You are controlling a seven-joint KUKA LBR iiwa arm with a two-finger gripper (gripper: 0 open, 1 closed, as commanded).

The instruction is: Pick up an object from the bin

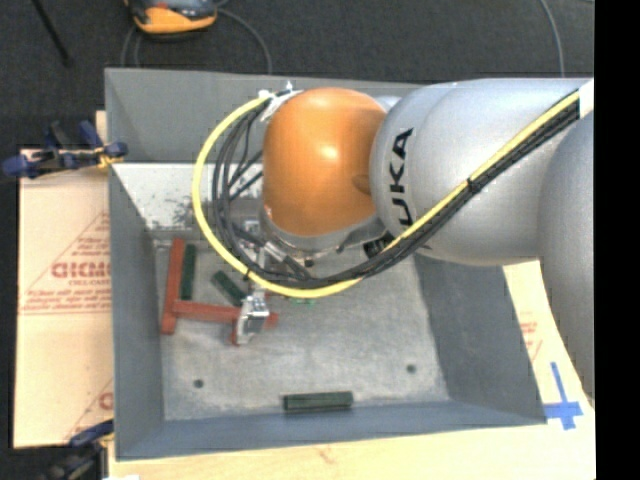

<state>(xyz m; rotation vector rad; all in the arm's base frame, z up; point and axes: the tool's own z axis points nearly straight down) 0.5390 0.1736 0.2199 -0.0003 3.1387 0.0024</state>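
Observation:
The gripper [256,315] hangs below the orange wrist cover, low over the left half of the bin floor. Its metal tip touches the right end of a red L-shaped piece [195,311], whose long arm lies flat and whose short arm [176,273] runs up along the left wall. A small red block [242,332] sits right under the tip. A dark green bar [228,286] lies just left of the gripper, partly hidden by the cables.
Another dark green bar [317,401] lies flat near the bin's front wall. The arm and its orange cover hide the back and right of the bin. Bare floor shows right of the gripper.

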